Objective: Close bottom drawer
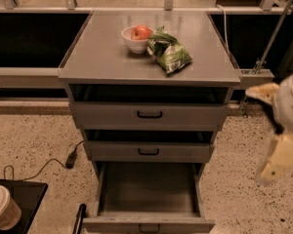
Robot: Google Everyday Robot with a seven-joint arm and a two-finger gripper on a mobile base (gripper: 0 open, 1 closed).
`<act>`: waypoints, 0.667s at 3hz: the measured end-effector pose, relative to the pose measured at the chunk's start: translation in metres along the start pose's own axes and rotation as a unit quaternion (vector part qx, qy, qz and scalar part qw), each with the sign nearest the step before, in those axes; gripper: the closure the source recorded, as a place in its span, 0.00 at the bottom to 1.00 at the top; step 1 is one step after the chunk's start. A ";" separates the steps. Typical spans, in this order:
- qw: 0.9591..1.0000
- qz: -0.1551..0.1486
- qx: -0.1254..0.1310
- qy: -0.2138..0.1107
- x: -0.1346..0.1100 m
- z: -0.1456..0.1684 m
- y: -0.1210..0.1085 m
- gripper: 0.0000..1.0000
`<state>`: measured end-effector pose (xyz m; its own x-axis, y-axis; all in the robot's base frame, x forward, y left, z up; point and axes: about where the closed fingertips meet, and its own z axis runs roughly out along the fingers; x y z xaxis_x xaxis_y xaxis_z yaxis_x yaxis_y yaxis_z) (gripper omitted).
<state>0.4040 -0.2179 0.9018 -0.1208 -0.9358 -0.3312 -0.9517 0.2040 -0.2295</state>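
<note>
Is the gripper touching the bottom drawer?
Apart. The camera view shows the gripper at the right edge, with speckled floor between it and the open bottom drawer.

A bowl (136,39) sits on the table (102,57), a bag (170,52) just right of it. Beneath, the bottom drawer (149,191) juts forward under the middle drawer (149,151). The gripper (278,155) hangs right of the table.

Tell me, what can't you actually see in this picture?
All in the one camera view:
Bottom drawer: front and handle partly cut off by the bottom edge.
Gripper, right of the cabinet: partly cut off by the right edge.
Top drawer: inside dark under the cabinet's top.
Cup, bottom left: cut off by the left edge.
</note>
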 end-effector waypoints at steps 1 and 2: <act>0.996 0.031 -0.015 -0.077 0.037 0.067 0.042 0.00; 0.985 0.079 -0.042 -0.150 0.086 0.156 0.096 0.00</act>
<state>0.3466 -0.2344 0.7086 -0.1936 -0.7650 -0.6143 -0.9492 0.3043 -0.0798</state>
